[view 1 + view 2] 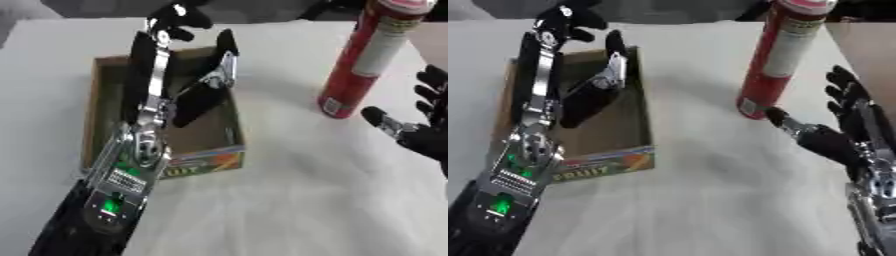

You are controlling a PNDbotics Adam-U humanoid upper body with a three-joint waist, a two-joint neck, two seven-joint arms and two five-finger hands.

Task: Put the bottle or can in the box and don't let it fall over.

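Right eye view: red can [779, 60] stands upright on the bench [710, 200], well apart from the box [627, 155]; right hand [846, 135], fingers spread, sits just beside its base, left hand [579, 70] spread over the box; best to grasp mid-body, lift straight.

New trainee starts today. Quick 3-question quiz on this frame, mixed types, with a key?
1. True or false: the red can is already inside the cardboard box.
2. Which hand is over the box? A) left hand B) right hand
3. Fill in: the can stands ____ on the table.

Key: 1 false, it stands on the table outside the box. 2 A. 3 upright.
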